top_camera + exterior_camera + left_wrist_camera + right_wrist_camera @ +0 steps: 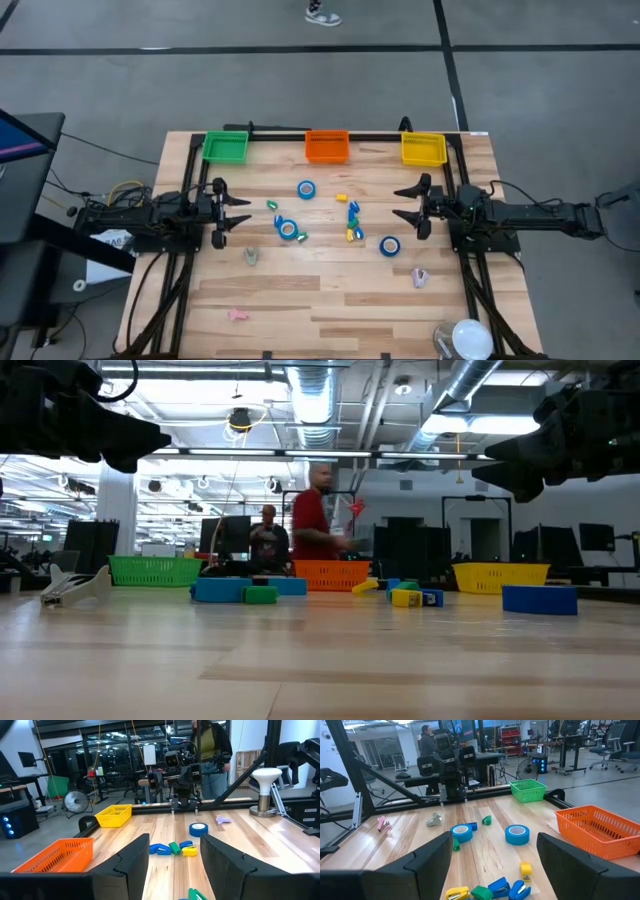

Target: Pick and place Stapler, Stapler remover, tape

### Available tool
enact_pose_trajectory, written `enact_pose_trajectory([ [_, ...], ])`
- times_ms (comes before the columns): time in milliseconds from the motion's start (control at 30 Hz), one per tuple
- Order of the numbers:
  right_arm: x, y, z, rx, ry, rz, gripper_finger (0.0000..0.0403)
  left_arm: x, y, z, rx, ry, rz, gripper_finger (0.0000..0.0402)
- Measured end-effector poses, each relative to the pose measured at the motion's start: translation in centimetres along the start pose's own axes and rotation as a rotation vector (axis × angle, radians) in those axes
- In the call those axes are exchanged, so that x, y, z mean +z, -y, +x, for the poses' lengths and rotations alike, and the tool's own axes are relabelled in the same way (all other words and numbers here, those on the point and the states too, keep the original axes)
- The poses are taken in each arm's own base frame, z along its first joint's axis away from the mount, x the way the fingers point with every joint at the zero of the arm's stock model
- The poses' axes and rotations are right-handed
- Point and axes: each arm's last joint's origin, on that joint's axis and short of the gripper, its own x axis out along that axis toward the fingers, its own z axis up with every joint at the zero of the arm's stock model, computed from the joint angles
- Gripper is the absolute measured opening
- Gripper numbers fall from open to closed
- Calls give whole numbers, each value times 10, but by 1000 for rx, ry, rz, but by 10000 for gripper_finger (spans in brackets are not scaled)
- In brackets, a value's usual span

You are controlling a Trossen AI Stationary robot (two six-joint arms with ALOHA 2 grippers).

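Tape rolls (306, 189) lie flat, holes up — left gripper (240, 213), right gripper (402, 204) both gape wide, empty.

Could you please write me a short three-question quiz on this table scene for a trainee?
1. True or false: the orange bin stands between the green bin and the yellow bin along the table's far edge.
2. How many blue tape rolls lie on the table in the high view?
3. Which describes the left gripper and right gripper? A: both open, holding nothing. B: each shut on a tape roll.

Key
1. True.
2. Three.
3. A; each waits at its own side of the table.
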Motion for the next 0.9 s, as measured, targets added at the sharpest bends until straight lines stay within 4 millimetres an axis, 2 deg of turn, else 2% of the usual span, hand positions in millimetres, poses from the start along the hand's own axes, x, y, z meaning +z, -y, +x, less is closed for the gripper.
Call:
enact_pose_trajectory([
  [567,1,0,0,2,8,42,281,1,0,0,2,15,-2,168],
  [900,11,-1,-1,19,116,140,281,2,0,0,2,18,-3,168],
])
